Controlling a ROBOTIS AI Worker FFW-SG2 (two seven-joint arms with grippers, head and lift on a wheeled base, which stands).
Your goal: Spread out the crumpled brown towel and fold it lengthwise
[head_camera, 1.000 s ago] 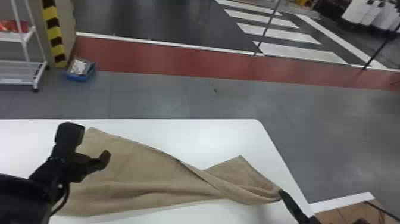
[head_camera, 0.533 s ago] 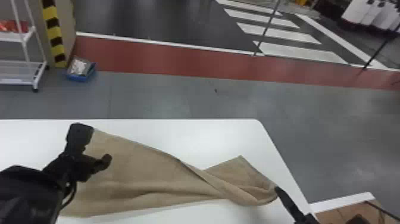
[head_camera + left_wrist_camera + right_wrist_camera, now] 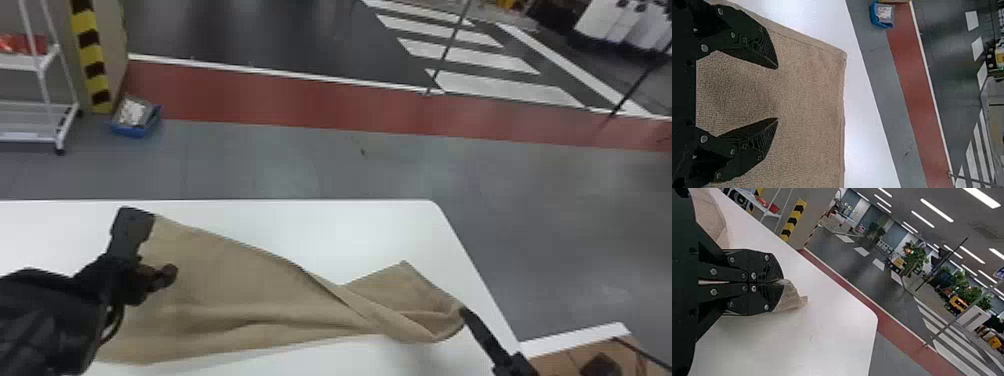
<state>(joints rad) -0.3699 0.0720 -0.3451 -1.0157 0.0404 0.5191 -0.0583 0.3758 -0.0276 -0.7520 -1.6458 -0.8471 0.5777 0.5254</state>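
A head camera looks down on a table (image 3: 350,235) that closer wrist cameras share, left facing down, right across.

No word or number can be read; the white label (image 3: 884,12) in the blue box (image 3: 129,131), near the striped post (image 3: 89,45), is too small for reading.

The towel (image 3: 235,280) is brown, table (image 3: 320,230) white, corner guard (image 3: 91,52) striped yellow and black.
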